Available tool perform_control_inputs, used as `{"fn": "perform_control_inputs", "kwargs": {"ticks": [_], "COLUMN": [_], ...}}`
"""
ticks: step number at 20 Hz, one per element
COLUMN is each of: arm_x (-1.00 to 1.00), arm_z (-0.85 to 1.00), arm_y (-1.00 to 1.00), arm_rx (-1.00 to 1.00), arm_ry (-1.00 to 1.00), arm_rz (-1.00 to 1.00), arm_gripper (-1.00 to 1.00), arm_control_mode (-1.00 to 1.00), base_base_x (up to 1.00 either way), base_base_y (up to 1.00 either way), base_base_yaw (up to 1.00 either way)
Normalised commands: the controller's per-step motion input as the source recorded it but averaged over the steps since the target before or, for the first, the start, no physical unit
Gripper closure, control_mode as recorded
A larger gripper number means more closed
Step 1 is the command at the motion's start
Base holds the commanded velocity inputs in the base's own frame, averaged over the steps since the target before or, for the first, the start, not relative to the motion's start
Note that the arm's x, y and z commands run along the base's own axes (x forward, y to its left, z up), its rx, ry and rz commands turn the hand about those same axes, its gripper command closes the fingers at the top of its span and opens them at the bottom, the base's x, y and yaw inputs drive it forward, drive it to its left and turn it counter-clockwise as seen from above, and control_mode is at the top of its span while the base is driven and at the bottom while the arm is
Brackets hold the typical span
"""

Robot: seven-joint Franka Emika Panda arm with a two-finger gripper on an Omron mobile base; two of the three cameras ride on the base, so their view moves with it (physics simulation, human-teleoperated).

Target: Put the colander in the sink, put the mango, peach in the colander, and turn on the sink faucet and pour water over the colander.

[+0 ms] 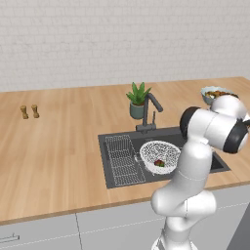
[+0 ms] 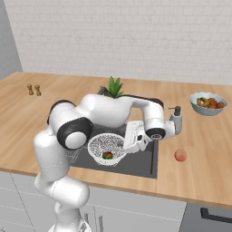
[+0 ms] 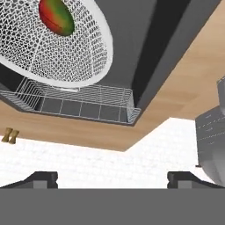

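While our end effector point(image 2: 136, 144) hangs spread apart and empty above the sink point(image 2: 145, 164), the mango point(image 2: 108, 155) lies in the colander point(image 2: 97, 144); the peach point(image 2: 180, 155) rests on the surface point(image 2: 204, 149).

The counter point(image 1: 58, 146) is matt, light wood with a fine grain. The colander point(image 1: 160, 156) is white wire mesh, and the sink point(image 1: 110, 146) is smooth, dark grey. The wall point(image 1: 97, 39) is white, matt brick.

The robot's arm point(image 1: 195, 161) hides the right side of the sink point(image 1: 117, 168) and part of the fruit bowl point(image 1: 215, 93). In the hand view, the picture's top edge cuts off the colander point(image 3: 57, 57) and the mango point(image 3: 56, 16). The 2 little shakers point(image 1: 29, 112) are too small to tell apart.
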Motion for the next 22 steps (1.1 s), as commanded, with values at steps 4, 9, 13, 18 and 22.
{"fn": "perform_control_inputs", "kwargs": {"ticks": [4,9,13,18,22], "arm_x": [-0.38,-0.51,-0.63,-0.52,-0.17], "arm_z": [0.55,0.21,0.05,0.0,0.0], "arm_y": [-0.47,-0.44,-0.52,-0.57,-0.65], "arm_rx": [-0.02,-0.32,-0.46,-0.4,-0.17], "arm_ry": [0.02,0.0,0.0,-0.01,-0.26], "arm_rz": [0.0,0.05,0.22,0.31,0.35], "arm_gripper": [-1.0,-1.0,-1.0,-1.0,-1.0], "arm_control_mode": [-1.0,-1.0,-1.0,-1.0,-1.0], "base_base_x": [0.0,0.0,0.0,0.0,0.0], "base_base_y": [0.0,0.0,0.0,0.0,0.0], "base_base_yaw": [0.0,0.0,0.0,0.0,0.0]}}
